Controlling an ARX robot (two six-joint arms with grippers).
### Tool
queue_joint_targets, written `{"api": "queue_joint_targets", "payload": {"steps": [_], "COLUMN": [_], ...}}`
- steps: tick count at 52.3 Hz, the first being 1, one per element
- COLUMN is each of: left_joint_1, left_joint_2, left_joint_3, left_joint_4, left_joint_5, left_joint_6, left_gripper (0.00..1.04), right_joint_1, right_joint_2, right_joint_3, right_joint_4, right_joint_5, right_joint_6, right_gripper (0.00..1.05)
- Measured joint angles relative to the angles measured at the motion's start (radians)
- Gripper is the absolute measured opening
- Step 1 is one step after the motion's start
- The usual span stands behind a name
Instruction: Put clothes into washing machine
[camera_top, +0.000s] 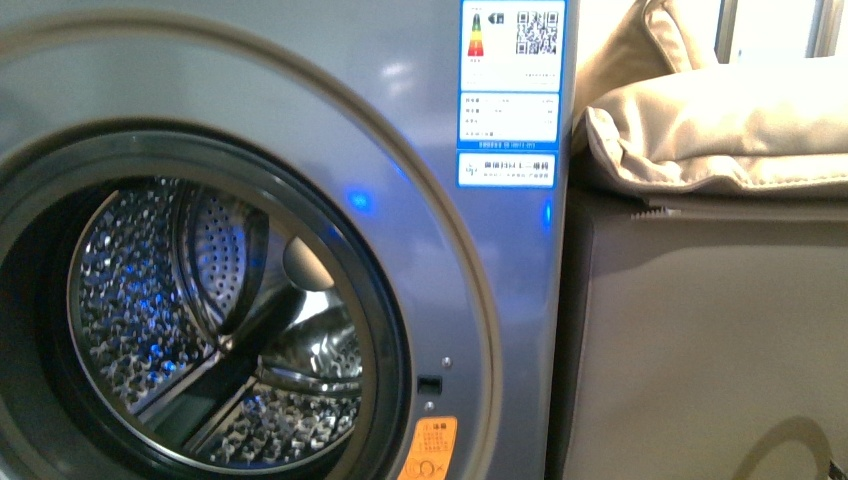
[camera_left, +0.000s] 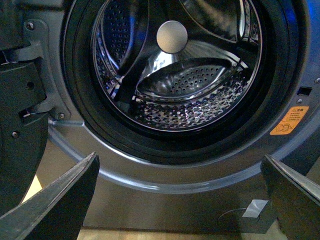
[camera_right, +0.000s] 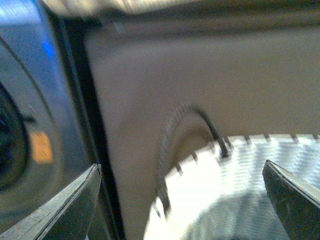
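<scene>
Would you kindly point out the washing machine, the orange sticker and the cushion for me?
washing machine (camera_top: 400, 80), front view, on its grey front panel.
orange sticker (camera_top: 428, 449), front view, on its middle.
cushion (camera_top: 720, 130), front view, on its front face.

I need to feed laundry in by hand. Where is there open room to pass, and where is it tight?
The drum is bare and open at the front, ringed by the dark door seal. Tight: the thin dark gap between the washing machine and the sofa side, whose top the cushion fills.

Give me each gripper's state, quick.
Left gripper: open, holding nothing.
Right gripper: open, holding nothing.
</scene>
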Motion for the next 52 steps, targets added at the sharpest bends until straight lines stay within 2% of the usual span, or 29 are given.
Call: {"api": "queue_joint_targets", "payload": {"steps": [5,7,20,27,32,37,45,52], "left_joint_1": [0.000,0.000,0.000,0.000,0.000,0.000,0.000,0.000], "left_joint_2": [0.000,0.000,0.000,0.000,0.000,0.000,0.000,0.000], "left_joint_3": [0.000,0.000,0.000,0.000,0.000,0.000,0.000,0.000], "left_joint_4": [0.000,0.000,0.000,0.000,0.000,0.000,0.000,0.000], "left_joint_5": [-0.001,-0.001,0.000,0.000,0.000,0.000,0.000,0.000], "left_joint_6": [0.000,0.000,0.000,0.000,0.000,0.000,0.000,0.000], "left_gripper": [0.98,0.98,0.98,0.98,0.98,0.98,0.98,0.98], "right_joint_1": [-0.118,-0.160,-0.267,-0.313,-0.341,-0.373,-0.412,-0.425], "right_joint_2": [0.080,0.106,0.294,0.417,0.480,0.541,0.682,0.882], "right_joint_3": [0.001,0.002,0.016,0.111,0.202,0.315,0.554,0.785], "right_joint_4": [0.359,0.439,0.647,0.722,0.720,0.637,0.348,0.060], "right_joint_5": [-0.190,-0.231,-0.327,-0.389,-0.425,-0.463,-0.489,-0.482], "right_joint_6": [0.104,0.132,0.219,0.268,0.288,0.307,0.289,0.175], "right_gripper": [0.97,0.97,0.97,0.97,0.97,0.97,0.97,0.97]}}
